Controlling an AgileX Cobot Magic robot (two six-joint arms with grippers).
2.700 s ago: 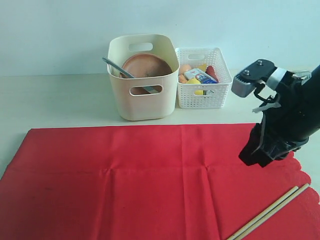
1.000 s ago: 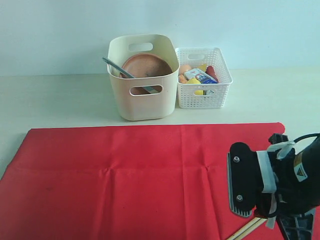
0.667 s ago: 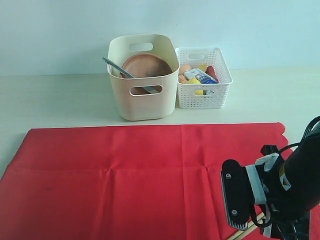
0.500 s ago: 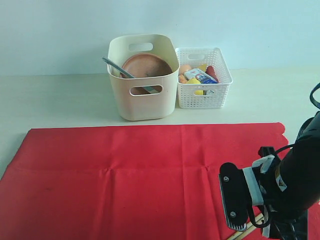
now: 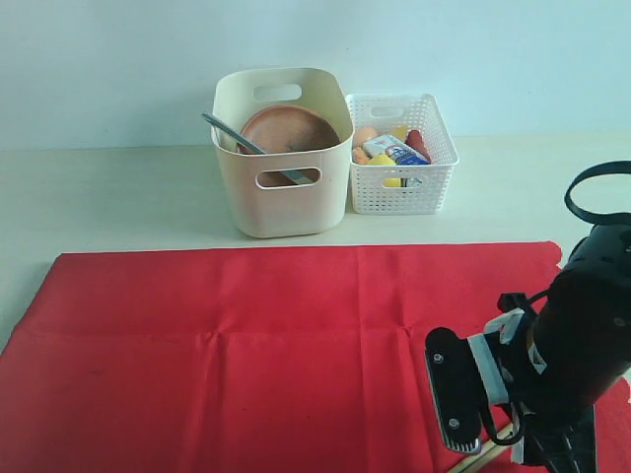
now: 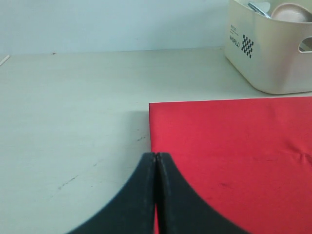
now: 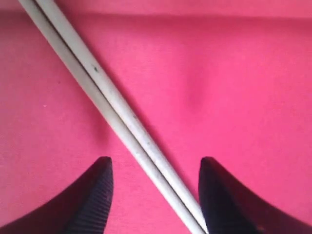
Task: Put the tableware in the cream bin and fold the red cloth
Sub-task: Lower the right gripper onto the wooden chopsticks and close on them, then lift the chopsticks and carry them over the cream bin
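Observation:
The pair of light wooden chopsticks (image 7: 112, 105) lies side by side on the red cloth (image 7: 234, 87), running slantwise between the fingers of my right gripper (image 7: 156, 163), which is open and not touching them. In the exterior view only their tip (image 5: 471, 457) shows below the right arm (image 5: 567, 345). The red cloth (image 5: 246, 345) is spread flat across the front. The cream bin (image 5: 286, 202) behind it holds the brown wooden plate (image 5: 289, 130) and a grey-handled utensil (image 5: 225, 131). My left gripper (image 6: 156, 157) is shut and empty above the cloth's edge (image 6: 152, 146).
A white lattice basket (image 5: 402, 187) with food items and a milk carton (image 5: 394, 150) stands right of the cream bin. Bare pale tabletop (image 5: 118, 192) lies behind and left of the cloth. The bin's wall (image 6: 273, 58) shows in the left wrist view.
The right arm came down from mid-height at the right to the chopsticks at the front right, then settled slightly lower and leftward. Cloth, bin and basket have not moved.

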